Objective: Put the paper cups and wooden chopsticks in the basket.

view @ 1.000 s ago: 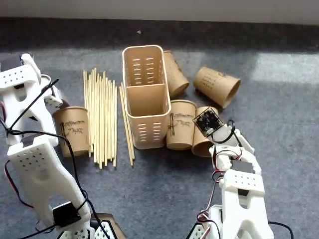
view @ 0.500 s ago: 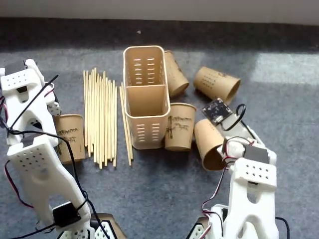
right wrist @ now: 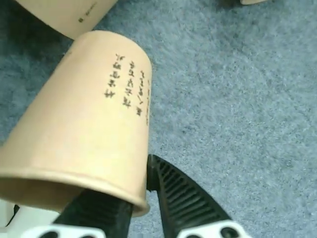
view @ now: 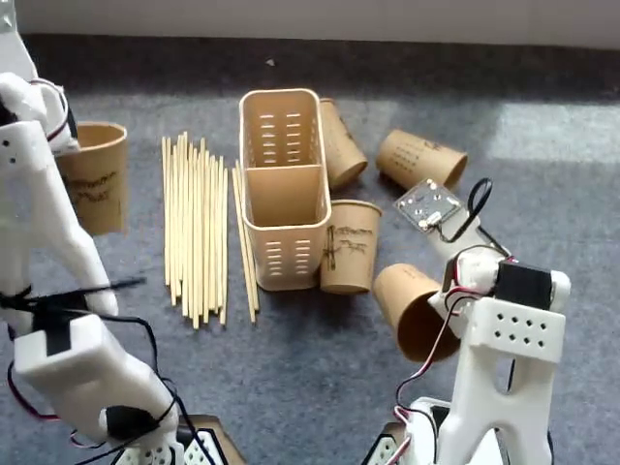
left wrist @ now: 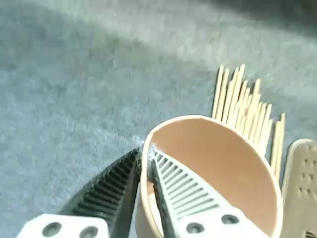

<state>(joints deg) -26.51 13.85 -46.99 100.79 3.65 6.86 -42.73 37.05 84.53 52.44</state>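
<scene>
My left gripper (left wrist: 146, 163) is shut on the rim of a paper cup (left wrist: 218, 163), one finger inside and one outside. In the high view that cup (view: 95, 184) hangs in the air left of the wooden chopsticks (view: 199, 228). My right gripper (right wrist: 143, 198) is shut on the rim of a second paper cup (right wrist: 84, 129). This cup (view: 417, 305) is tilted, mouth toward the front, right of the basket (view: 283, 184). The tall beige basket stands upright with two compartments. A third cup (view: 351, 247) stands against the basket's right side.
Two more cups lie on their sides, one (view: 339, 145) against the basket's right side near its back end and one (view: 421, 160) farther right. Chopsticks (left wrist: 247, 119) lie in a loose row on the grey carpet, a few against the basket's left wall. Open carpet lies in front of the basket.
The left arm has raised its cup off the carpet, up and back. The right arm has drawn its cup away from the basket toward the front and tilted it.
</scene>
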